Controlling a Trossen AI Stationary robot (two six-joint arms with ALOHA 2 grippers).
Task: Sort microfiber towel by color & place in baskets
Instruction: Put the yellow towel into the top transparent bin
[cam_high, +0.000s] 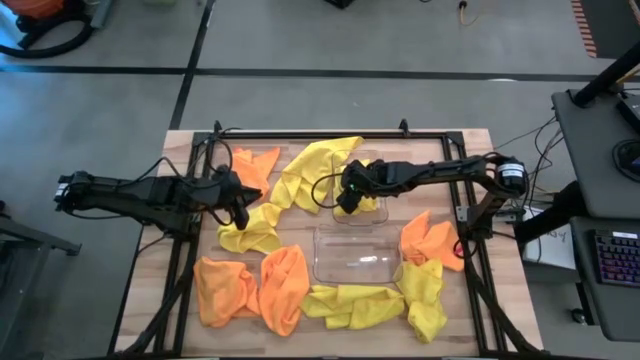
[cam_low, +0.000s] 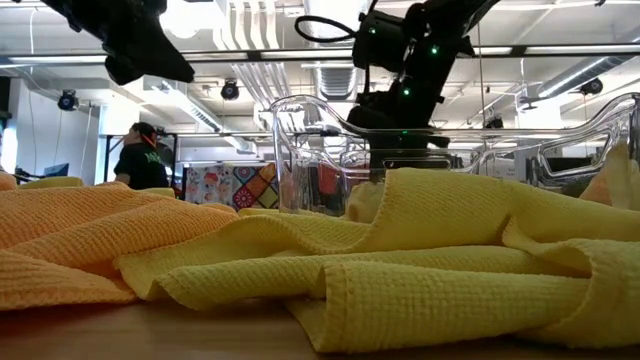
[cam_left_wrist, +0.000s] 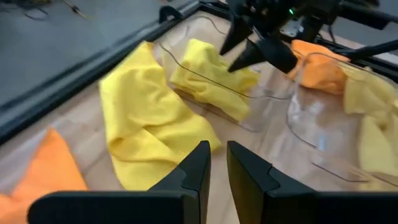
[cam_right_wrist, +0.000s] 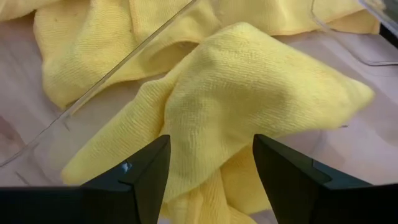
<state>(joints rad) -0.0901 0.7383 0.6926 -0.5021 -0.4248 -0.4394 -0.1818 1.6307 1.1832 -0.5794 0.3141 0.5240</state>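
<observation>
Yellow towel (cam_right_wrist: 249, 106), crumpled, lying inside the far clear basket (cam_high: 372, 215); the right wrist view shows it directly under the right gripper (cam_right_wrist: 211, 168), whose fingers stand apart above the cloth without touching it. The high view hides most of this towel beneath that gripper (cam_high: 347, 200).

Near clear basket (cam_high: 355, 258), just in front of the far one, appears to hold no cloth, though its see-through walls make this hard to confirm.

Loose towels on the table (cam_high: 460, 150), high-view count: about four yellow heaps, at back centre (cam_high: 315, 170), left of centre (cam_high: 250, 232), front centre (cam_high: 352, 305) and front right (cam_high: 425, 295); about four orange, at back left (cam_high: 255, 168), front left as two (cam_high: 222, 290) (cam_high: 285, 288), and right (cam_high: 432, 240).

Left gripper (cam_high: 240, 215), over the left-centre yellow heap; the left wrist view shows its fingers (cam_left_wrist: 193, 171) nearly together with nothing between them.

Cloths ring both baskets; bare wood remains at the table's margins and in gaps between the towels.
</observation>
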